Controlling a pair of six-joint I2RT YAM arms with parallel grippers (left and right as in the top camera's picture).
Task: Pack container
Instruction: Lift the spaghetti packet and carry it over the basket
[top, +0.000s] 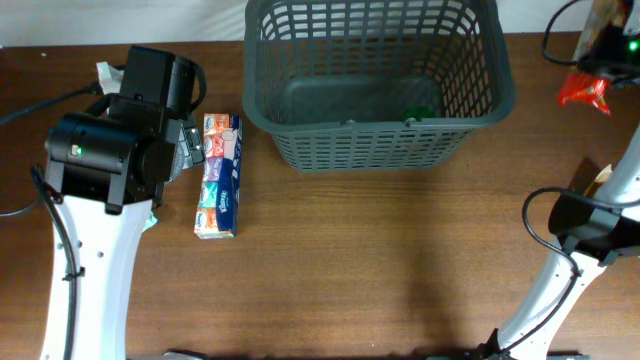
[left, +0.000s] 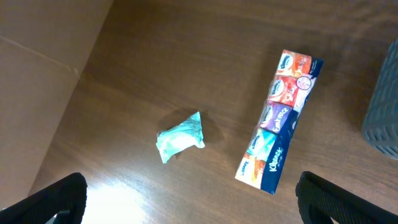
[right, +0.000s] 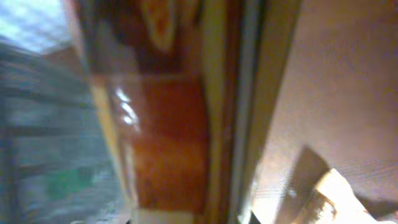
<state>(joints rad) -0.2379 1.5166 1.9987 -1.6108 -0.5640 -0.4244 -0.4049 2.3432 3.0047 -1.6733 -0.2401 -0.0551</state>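
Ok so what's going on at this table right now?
Two robot arms are packing a grey basket. The right claw is shut on an orange packet, off to the right of the basket. The left claw hangs wide open above the table, holding nothing, with a small teal packet and a multipack of tissues lying below it. Something small and green already lies in the basket.
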